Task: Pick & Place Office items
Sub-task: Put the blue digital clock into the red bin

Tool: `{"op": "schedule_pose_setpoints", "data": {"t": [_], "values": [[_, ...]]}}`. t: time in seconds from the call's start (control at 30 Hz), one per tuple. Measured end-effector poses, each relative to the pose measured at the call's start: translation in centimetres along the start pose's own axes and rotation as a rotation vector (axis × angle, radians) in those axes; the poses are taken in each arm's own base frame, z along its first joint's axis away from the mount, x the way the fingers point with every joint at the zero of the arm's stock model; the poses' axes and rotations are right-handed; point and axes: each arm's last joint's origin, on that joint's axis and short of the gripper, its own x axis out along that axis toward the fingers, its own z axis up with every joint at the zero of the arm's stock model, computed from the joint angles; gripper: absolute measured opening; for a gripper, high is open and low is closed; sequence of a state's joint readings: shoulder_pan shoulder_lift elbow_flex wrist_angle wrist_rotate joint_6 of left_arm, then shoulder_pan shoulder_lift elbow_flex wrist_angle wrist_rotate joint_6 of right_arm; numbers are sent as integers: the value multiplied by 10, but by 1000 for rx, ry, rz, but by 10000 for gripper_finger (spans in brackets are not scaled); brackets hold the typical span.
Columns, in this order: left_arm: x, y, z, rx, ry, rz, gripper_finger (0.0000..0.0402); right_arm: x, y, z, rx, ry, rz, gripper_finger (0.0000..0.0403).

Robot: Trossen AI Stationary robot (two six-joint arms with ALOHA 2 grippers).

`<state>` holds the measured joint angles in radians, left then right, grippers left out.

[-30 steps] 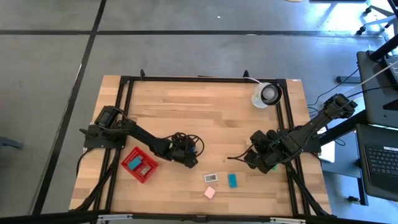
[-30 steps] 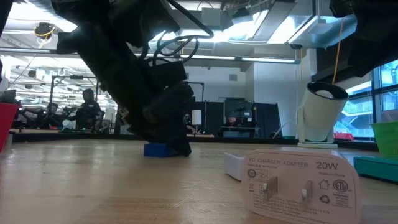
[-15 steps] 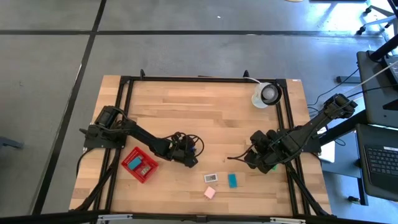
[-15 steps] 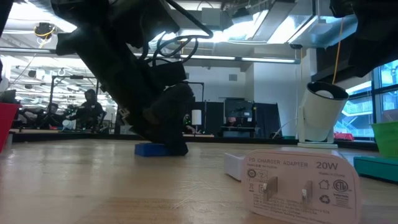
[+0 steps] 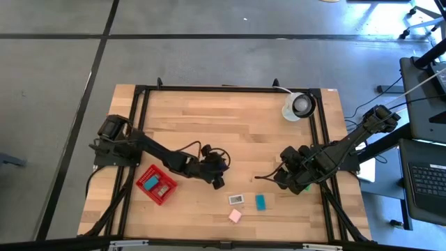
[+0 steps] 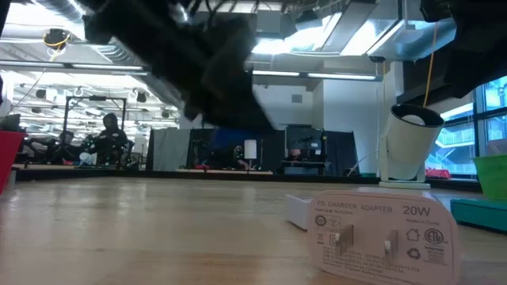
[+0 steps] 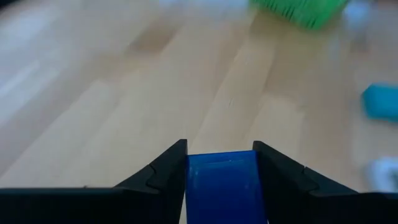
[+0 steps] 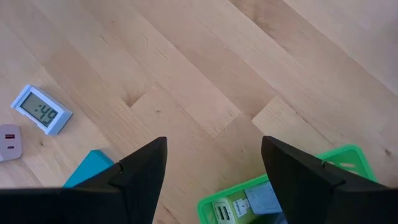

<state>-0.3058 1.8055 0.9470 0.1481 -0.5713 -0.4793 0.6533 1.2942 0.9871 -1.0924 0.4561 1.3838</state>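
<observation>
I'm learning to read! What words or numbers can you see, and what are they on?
"CHARGER ADAPTER 20W": on the white charger, low view.
Small marks below that: too small to read.
Digits on the little clock screen: ":49".
The blue block in the left claw: no writing.

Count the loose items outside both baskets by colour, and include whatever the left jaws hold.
Teal block: 1
Pink piece: 1
White piece: 1
Blue block, between the jaws of the left gripper: 1
Total: 4
</observation>
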Motion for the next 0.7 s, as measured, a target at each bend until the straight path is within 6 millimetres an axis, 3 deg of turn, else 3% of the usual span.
{"op": "schedule_pose_setpoints", "data": {"t": [0.47, 0.7], "values": [[-67, 8, 79, -133, -368, -138, 155, 0, 0, 3, 6, -107, -15, 263], [-93, 9, 101, -139, -535, -175, 155, 0, 0, 6, 75, -190, -16, 263]]}}
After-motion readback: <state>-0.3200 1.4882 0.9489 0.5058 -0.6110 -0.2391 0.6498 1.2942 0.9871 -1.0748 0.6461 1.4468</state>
